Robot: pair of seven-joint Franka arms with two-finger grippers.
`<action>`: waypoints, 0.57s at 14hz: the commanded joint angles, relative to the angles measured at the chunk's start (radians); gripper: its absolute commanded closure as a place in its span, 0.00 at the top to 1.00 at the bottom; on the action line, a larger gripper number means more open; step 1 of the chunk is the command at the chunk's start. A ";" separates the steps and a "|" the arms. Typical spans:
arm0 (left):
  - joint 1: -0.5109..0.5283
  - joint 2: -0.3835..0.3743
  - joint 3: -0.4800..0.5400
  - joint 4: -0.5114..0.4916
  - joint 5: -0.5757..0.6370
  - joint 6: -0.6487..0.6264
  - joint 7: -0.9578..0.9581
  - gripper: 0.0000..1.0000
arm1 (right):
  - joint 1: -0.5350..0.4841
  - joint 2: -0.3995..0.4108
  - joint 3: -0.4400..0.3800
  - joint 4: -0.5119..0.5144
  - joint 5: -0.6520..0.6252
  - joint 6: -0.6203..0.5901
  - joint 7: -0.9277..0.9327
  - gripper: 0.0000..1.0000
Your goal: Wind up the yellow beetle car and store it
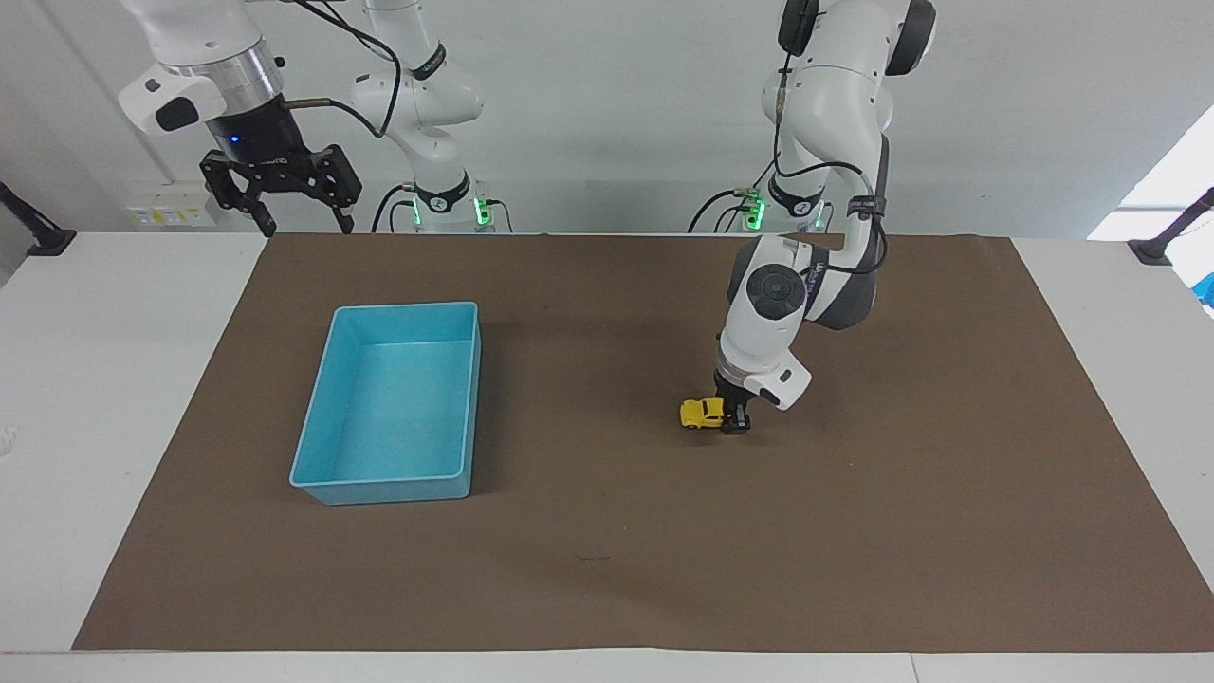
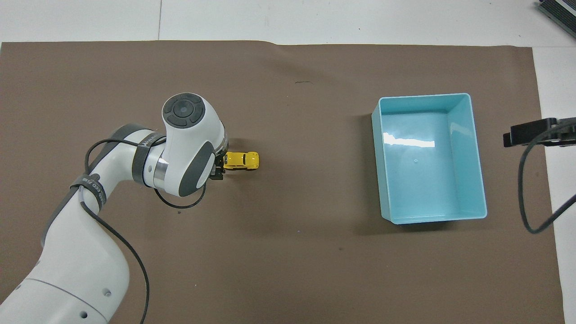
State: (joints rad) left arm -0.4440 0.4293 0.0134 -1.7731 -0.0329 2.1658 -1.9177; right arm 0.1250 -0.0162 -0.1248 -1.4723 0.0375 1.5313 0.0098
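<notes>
The yellow beetle car (image 1: 703,414) (image 2: 242,160) stands on its wheels on the brown mat, about mid-table, toward the left arm's end. My left gripper (image 1: 735,420) (image 2: 219,167) is down at mat level at the car's rear end and looks open, with nearly the whole car showing in front of it. I cannot tell whether it still touches the car. The light-blue tray (image 1: 398,308) (image 2: 423,96) is empty and sits toward the right arm's end. My right gripper (image 1: 305,224) waits open, raised near its base, holding nothing.
The brown mat (image 1: 607,550) covers most of the white table. A wide bare stretch of mat lies between the car and the tray. A black cable (image 2: 528,189) hangs at the right arm's edge of the overhead view.
</notes>
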 commanded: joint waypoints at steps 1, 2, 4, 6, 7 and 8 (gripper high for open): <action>0.019 -0.032 -0.006 -0.014 0.018 -0.011 0.019 1.00 | -0.004 -0.016 -0.004 -0.014 0.019 0.000 -0.011 1.00; 0.019 -0.032 -0.006 -0.014 0.018 -0.009 0.019 1.00 | -0.004 -0.015 -0.004 -0.014 0.019 0.000 -0.011 1.00; 0.019 -0.032 -0.006 -0.014 0.018 -0.009 0.019 1.00 | -0.004 -0.015 -0.004 -0.014 0.019 0.000 -0.011 1.00; 0.019 -0.032 -0.006 -0.014 0.018 -0.006 0.019 1.00 | -0.004 -0.016 -0.004 -0.014 0.019 0.000 -0.011 1.00; 0.019 -0.032 -0.006 -0.011 0.018 -0.004 0.017 1.00 | -0.004 -0.016 -0.004 -0.014 0.019 0.000 -0.011 1.00; 0.019 -0.031 -0.006 -0.009 0.018 -0.004 0.017 1.00 | -0.004 -0.015 -0.003 -0.014 0.019 0.000 -0.011 1.00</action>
State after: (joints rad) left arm -0.4312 0.4141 0.0121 -1.7731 -0.0319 2.1654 -1.9069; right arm 0.1250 -0.0162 -0.1248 -1.4723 0.0375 1.5313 0.0098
